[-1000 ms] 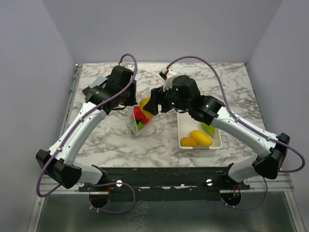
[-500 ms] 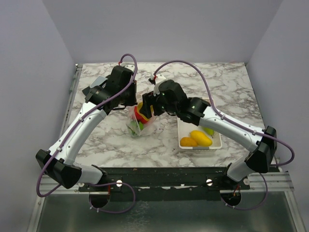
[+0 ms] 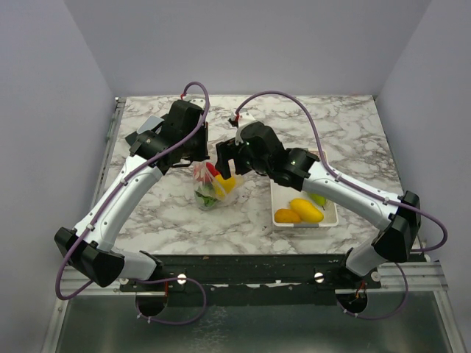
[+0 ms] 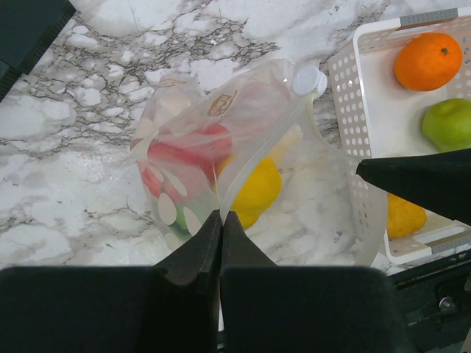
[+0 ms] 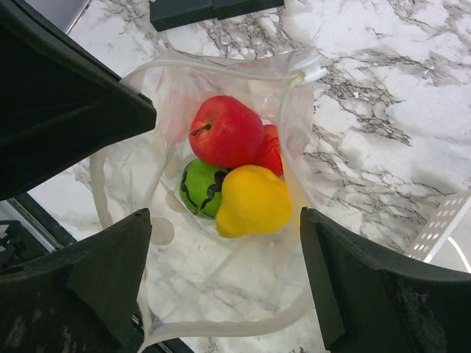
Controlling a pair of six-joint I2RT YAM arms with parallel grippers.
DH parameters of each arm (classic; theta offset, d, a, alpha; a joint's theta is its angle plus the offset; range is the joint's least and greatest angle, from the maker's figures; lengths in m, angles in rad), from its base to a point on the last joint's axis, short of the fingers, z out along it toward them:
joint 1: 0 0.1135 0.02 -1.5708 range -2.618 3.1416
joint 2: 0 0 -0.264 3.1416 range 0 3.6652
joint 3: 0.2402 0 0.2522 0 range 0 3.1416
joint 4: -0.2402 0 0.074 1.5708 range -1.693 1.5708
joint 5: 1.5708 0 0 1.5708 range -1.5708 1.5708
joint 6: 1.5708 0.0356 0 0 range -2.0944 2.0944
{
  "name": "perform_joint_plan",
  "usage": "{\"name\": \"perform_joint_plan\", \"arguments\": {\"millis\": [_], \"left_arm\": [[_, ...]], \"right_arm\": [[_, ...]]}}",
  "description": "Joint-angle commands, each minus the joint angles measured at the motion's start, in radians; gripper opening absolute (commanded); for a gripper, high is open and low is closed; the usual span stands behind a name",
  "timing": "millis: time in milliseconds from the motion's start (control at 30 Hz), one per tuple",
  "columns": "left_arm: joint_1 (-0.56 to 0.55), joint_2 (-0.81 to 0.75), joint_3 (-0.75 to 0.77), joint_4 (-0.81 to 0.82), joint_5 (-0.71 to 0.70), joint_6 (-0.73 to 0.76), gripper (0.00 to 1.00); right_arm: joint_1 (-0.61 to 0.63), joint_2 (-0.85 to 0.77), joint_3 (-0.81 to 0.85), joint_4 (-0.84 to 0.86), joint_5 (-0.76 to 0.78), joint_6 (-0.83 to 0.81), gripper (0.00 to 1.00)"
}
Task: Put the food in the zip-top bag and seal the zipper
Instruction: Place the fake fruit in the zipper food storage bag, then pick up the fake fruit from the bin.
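Bright, soft, even light from overhead fills all three views. The top view is sharp throughout. The marble table (image 3: 309, 121) carries only faint, soft-edged shadows beneath the arms (image 3: 125, 193), and the strip below its near edge is dimmer.

In the left wrist view the left gripper (image 4: 221, 217) is a near-black, featureless mass with slightly soft edges. The clear bag (image 4: 221, 125) shows a milky sheen, and the white tray (image 4: 353, 110) is close to washed out.

In the right wrist view the right gripper (image 5: 224, 220) frames the shot as dark, blurred shapes. The red apple (image 5: 228, 132) and yellow fruit (image 5: 254, 198) are crisp, with small glossy highlights.
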Motion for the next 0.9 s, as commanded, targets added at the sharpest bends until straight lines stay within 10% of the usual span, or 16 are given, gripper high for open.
{"name": "perform_joint_plan", "arguments": {"millis": [0,867], "left_arm": [[0.0,-0.022,-0.007,0.013,0.01,-0.004,0.0],[0.0,-0.023,-0.014,0.013,0.01,-0.001,0.0]], "right_arm": [[0.006,-0.011,0.023,-0.017,0.028,0.013,0.87],[0.004,-0.238,-0.054,-0.284,0.307,0.104,0.84]]}}
